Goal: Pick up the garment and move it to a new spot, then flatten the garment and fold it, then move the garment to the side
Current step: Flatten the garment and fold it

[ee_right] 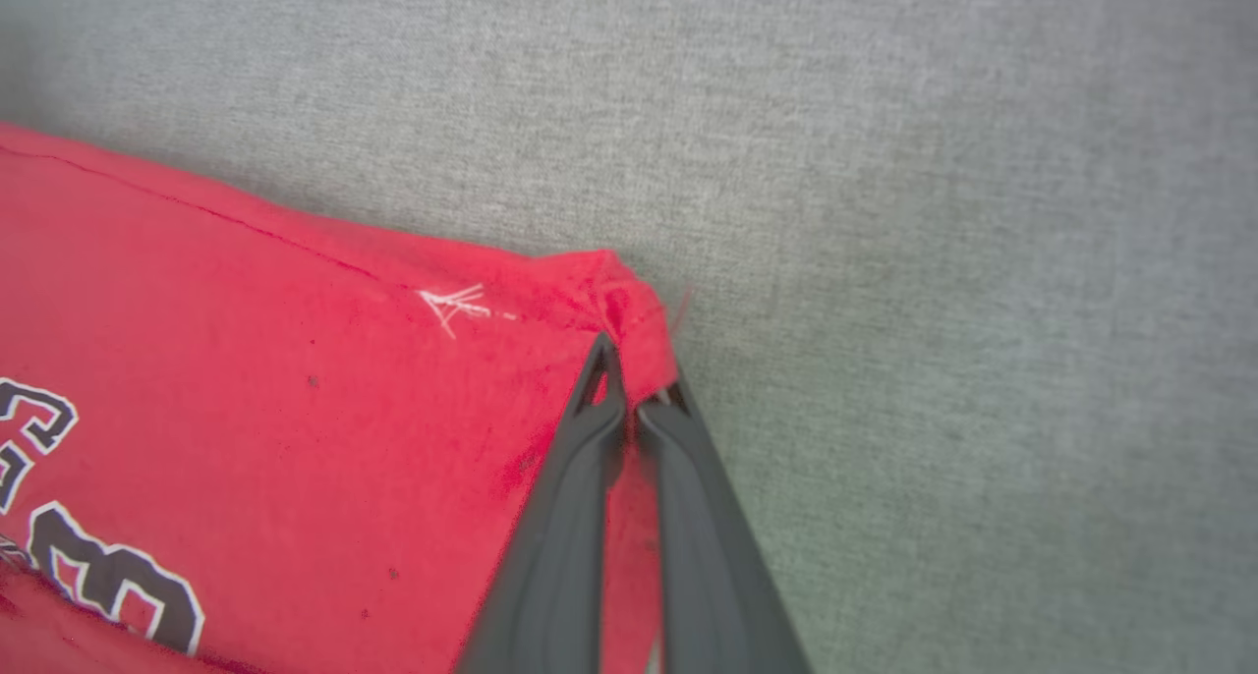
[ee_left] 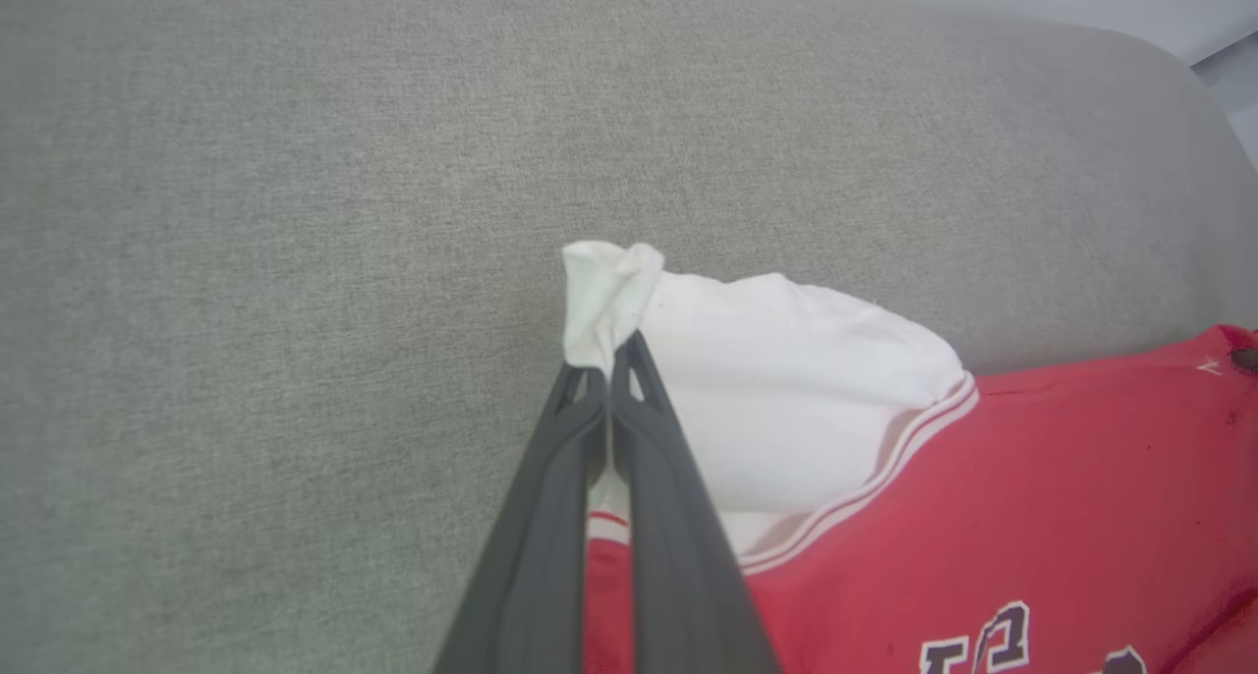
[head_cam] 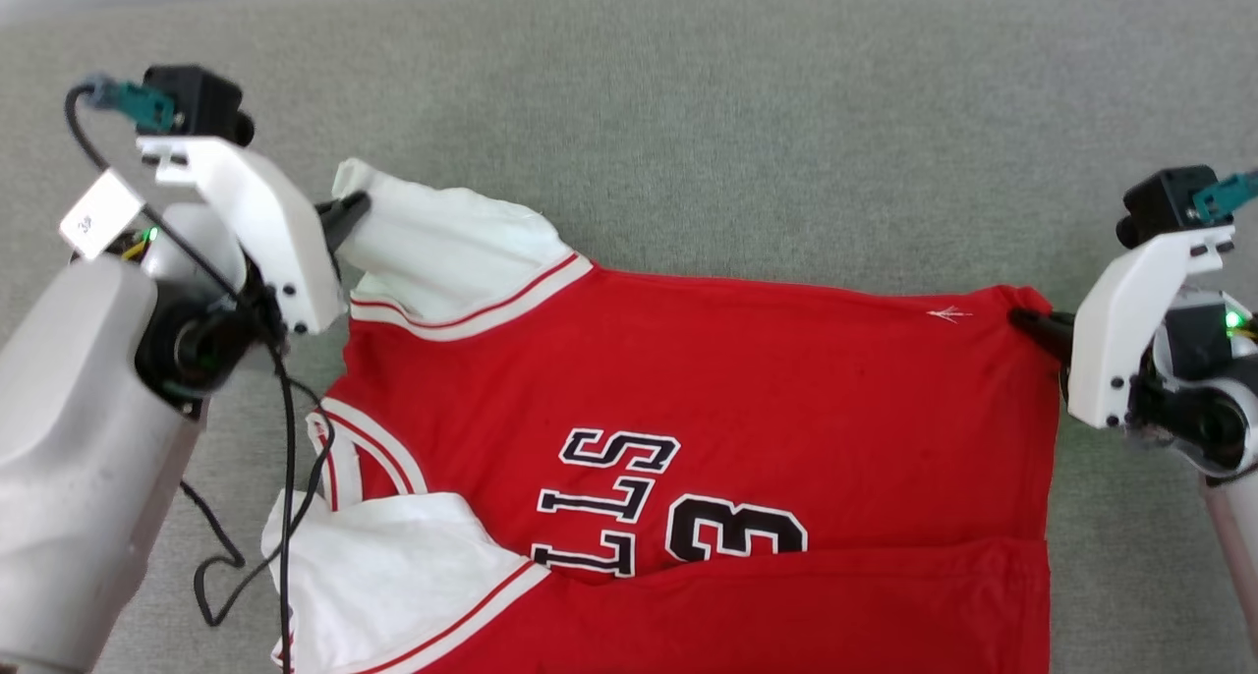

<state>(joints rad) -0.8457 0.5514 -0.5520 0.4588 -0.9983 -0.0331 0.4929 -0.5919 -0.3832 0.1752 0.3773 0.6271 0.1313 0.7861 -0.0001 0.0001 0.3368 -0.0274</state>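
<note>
Left tool (head_cam: 352, 208) and right tool (head_cam: 1024, 322) were each clamped shut above the grey upholstered surface (head_cam: 688, 114). On it the garment (head_cam: 747, 379) lay spread with its lettering up and its near edge folded over. The left tool pinched the tip of a white sleeve (ee_left: 786, 379), and the right tool pinched a red hem corner (ee_right: 629, 301).

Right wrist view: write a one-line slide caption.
Right gripper shut on a red corner of the garment, which lies on a grey fabric surface.
</note>
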